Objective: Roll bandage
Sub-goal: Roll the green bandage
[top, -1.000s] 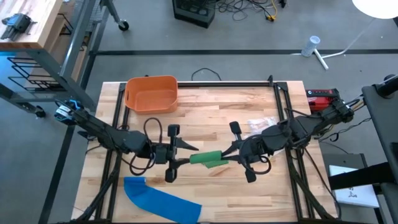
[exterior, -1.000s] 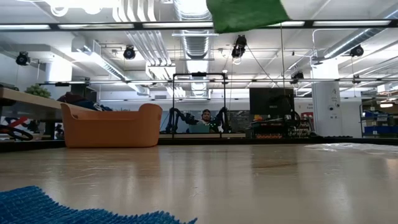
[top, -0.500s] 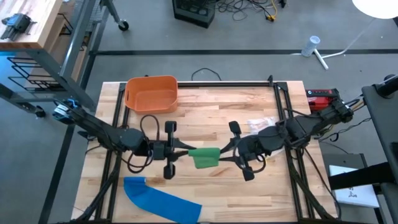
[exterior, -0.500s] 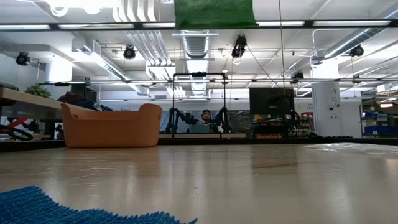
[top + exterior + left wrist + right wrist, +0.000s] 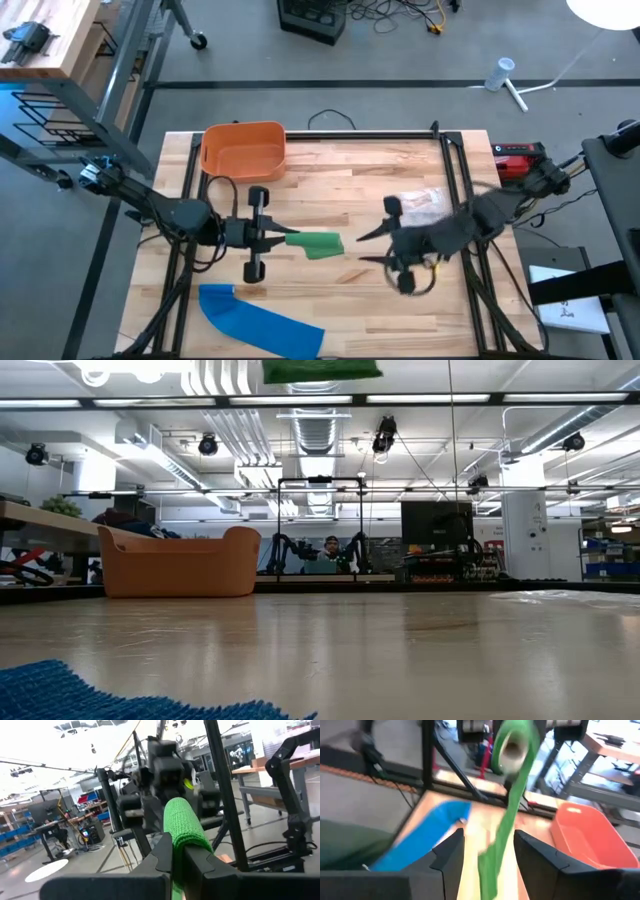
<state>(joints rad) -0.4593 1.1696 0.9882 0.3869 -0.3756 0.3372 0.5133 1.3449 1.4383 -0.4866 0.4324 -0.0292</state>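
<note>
The green bandage [image 5: 318, 244] is a partly wound roll held in the air over the middle of the table. In the right wrist view its hollow end [image 5: 512, 747] faces the camera and a loose tail [image 5: 502, 837] hangs below it. In the low view the bandage [image 5: 320, 369] shows only at the top edge. My left gripper [image 5: 285, 240] is shut on the roll from its left. My right gripper [image 5: 368, 247] stands open to the roll's right, apart from it. My left gripper pinches the roll's near end [image 5: 181, 840] between its two fingers [image 5: 160, 857]. The fingers come about level from the table's left and lie along the roll, which sticks out past them toward the right. The roll is lifted clear of the table, with its tail hanging slack.
An orange bin [image 5: 243, 150] stands at the far left of the table. A blue cloth [image 5: 260, 320] lies at the near left edge. A clear plastic packet [image 5: 420, 203] lies right of centre, behind my right arm. Dark frame rails [image 5: 455, 180] run along the table's sides.
My left gripper has shut on the bandage's left end and drawn back toward the table's left, rising a little with it. My right gripper has opened, let go of the roll and stayed about where it was. The bandage has moved left, still clear of the table.
</note>
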